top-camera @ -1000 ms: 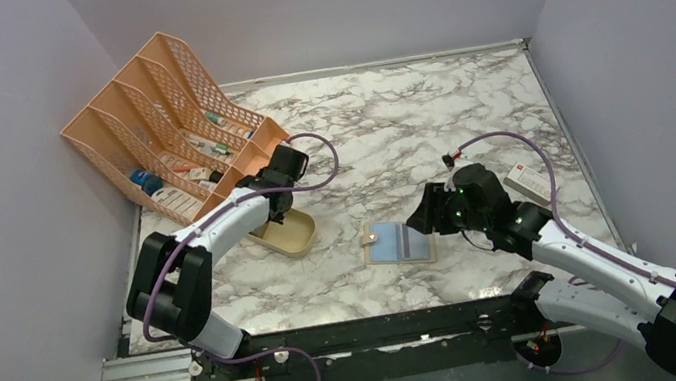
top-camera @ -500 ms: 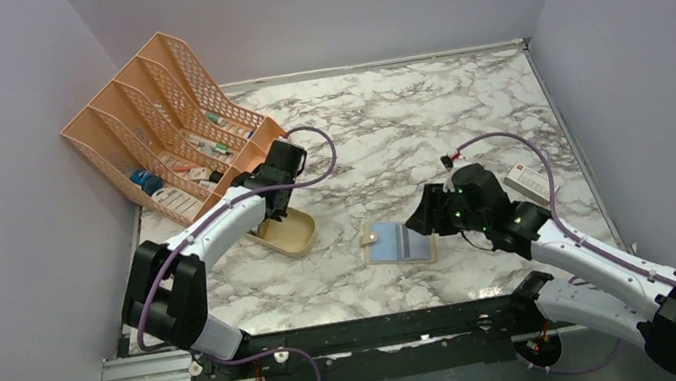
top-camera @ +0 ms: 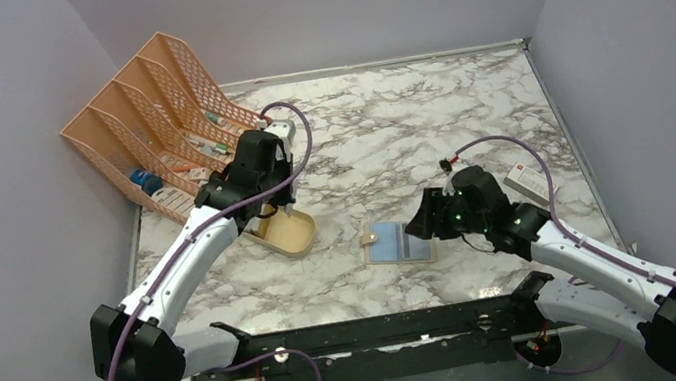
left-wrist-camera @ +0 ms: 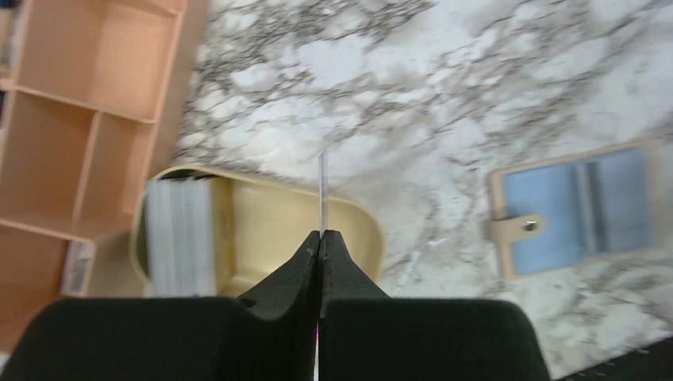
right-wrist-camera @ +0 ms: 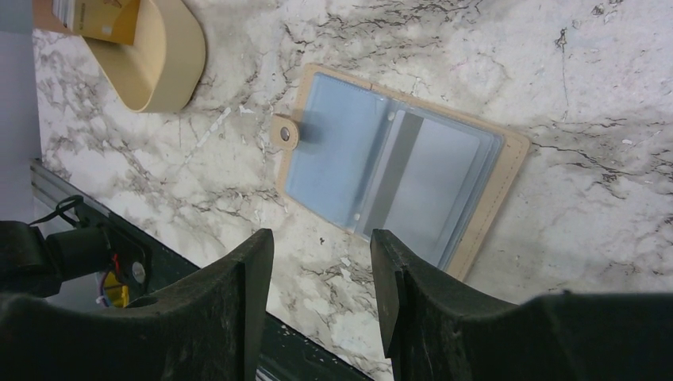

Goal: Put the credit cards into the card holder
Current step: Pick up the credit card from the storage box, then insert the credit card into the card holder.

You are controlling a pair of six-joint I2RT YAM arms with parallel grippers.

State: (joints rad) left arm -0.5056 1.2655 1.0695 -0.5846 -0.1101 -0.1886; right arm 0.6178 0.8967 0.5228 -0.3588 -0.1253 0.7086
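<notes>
One credit card (left-wrist-camera: 322, 186) is being pinched edge-on by the fully closed left gripper (left-wrist-camera: 321, 236) above the dish (left-wrist-camera: 262, 221); right gripper (right-wrist-camera: 321, 240) is hovering half-open, empty, over the card holder (right-wrist-camera: 401, 163).

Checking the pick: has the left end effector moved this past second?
Yes; left end effector shifted from the beige oval dish toward the orange mesh file rack.

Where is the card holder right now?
The card holder lies open mid-table in the top view, right of the beige dish, left of the right claw.
</notes>
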